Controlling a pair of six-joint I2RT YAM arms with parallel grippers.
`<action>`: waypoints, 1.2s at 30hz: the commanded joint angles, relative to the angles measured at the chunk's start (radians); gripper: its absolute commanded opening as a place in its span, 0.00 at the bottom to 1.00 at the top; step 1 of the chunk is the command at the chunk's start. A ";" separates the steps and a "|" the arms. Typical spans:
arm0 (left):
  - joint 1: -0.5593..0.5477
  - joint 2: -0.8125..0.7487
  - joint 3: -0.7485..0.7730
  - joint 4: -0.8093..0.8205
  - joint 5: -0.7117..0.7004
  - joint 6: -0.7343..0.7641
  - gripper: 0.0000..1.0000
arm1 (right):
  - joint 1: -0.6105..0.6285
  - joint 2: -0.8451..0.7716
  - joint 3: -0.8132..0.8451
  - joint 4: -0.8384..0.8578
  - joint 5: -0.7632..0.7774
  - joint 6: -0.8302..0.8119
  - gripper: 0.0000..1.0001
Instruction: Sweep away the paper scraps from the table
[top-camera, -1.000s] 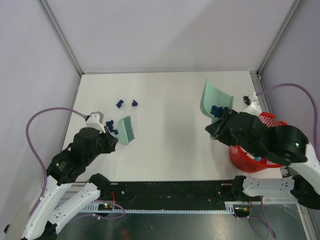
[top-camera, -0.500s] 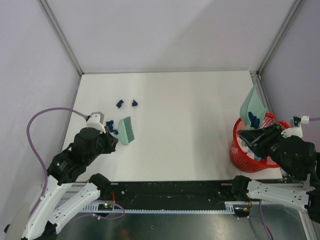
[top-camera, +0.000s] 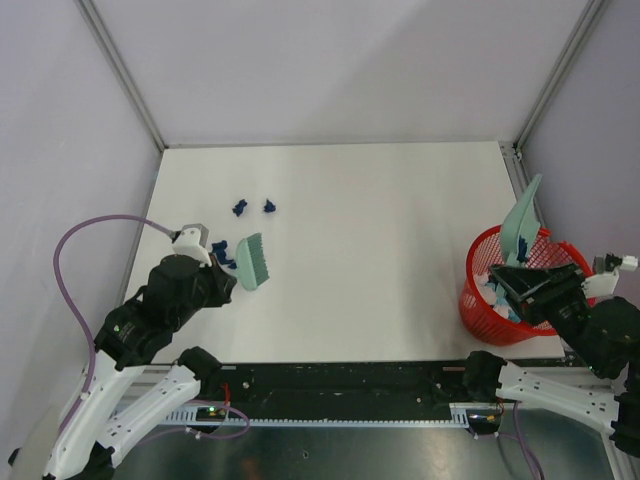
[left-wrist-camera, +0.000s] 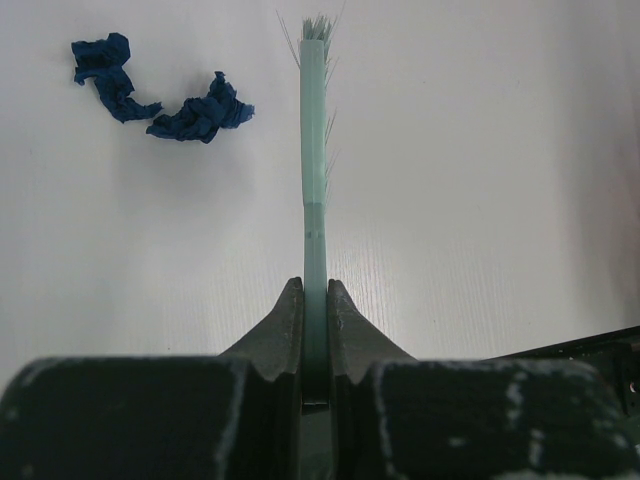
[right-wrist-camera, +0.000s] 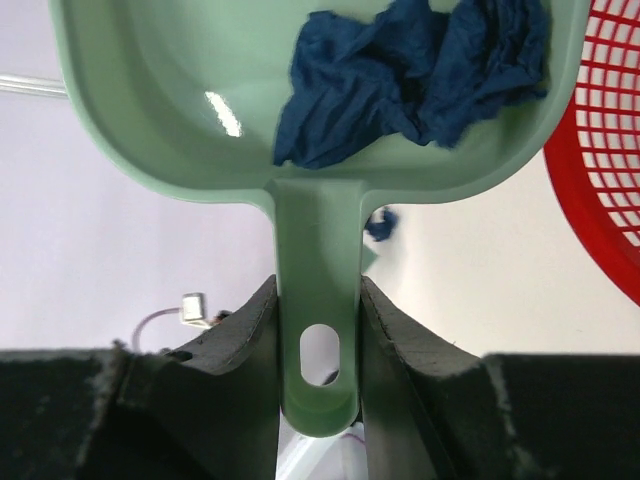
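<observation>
My left gripper (top-camera: 226, 273) is shut on the handle of the pale green brush (top-camera: 252, 261), at the left of the white table (top-camera: 380, 230). Dark blue paper scraps lie by the brush head (top-camera: 222, 252), and two more (top-camera: 240, 207) (top-camera: 269, 207) lie farther back. In the left wrist view the gripper (left-wrist-camera: 315, 300) pinches the brush (left-wrist-camera: 315, 150), with two scraps (left-wrist-camera: 200, 115) to its left. My right gripper (top-camera: 518, 280) is shut on the handle of the green dustpan (top-camera: 523, 222), held steeply tilted over the red basket. Crumpled scraps (right-wrist-camera: 400, 80) lie in the pan (right-wrist-camera: 200, 120).
The red mesh basket (top-camera: 478, 300) stands at the table's right front corner, with blue bits inside; it also shows in the right wrist view (right-wrist-camera: 600, 150). Metal frame posts and pale walls ring the table. One blue scrap (right-wrist-camera: 380, 225) shows below the pan.
My right arm has carried the dustpan from the table's right side to over the red basket and tipped it up. The left arm and brush have not moved.
</observation>
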 joint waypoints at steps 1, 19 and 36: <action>0.005 -0.008 -0.004 0.044 -0.018 -0.013 0.00 | -0.006 -0.125 -0.074 0.231 0.051 -0.034 0.00; 0.005 -0.007 -0.004 0.046 -0.026 -0.017 0.00 | 0.149 -0.325 -0.191 0.473 0.124 -0.035 0.00; 0.006 -0.014 -0.006 0.044 -0.031 -0.018 0.00 | 0.201 -0.389 -0.280 0.626 0.160 -0.064 0.00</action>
